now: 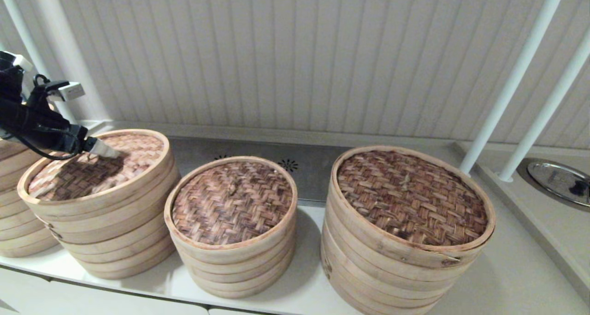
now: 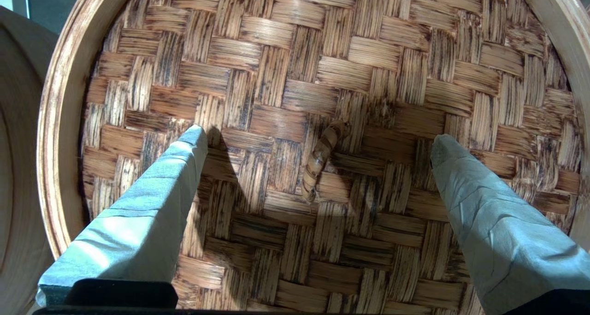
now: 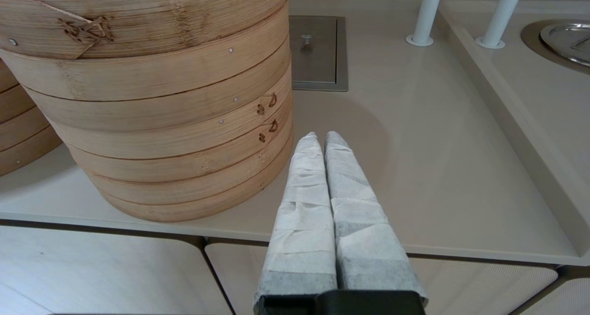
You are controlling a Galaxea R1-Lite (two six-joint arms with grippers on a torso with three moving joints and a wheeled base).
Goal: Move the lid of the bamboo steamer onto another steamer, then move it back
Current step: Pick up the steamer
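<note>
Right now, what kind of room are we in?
Probably a kitchen, maybe one for dumplings. Bamboo steamers stand in a row on a pale counter, with a metal lid set into the counter on the right and a wall of pale panels behind.

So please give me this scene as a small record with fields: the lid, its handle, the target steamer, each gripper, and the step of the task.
lid: bamboo steamer lid, seated on the left stack, not lifted
handle: small loop handle at the lid's middle, lying between the two fingers, untouched
target: smallest steamer, middle of the counter, own dark lid on
left gripper: left gripper, open, just above the lid, astride the handle
right gripper: right gripper, shut, parked low before the counter edge, beside the widest steamer
step: grasp not yet made
</note>
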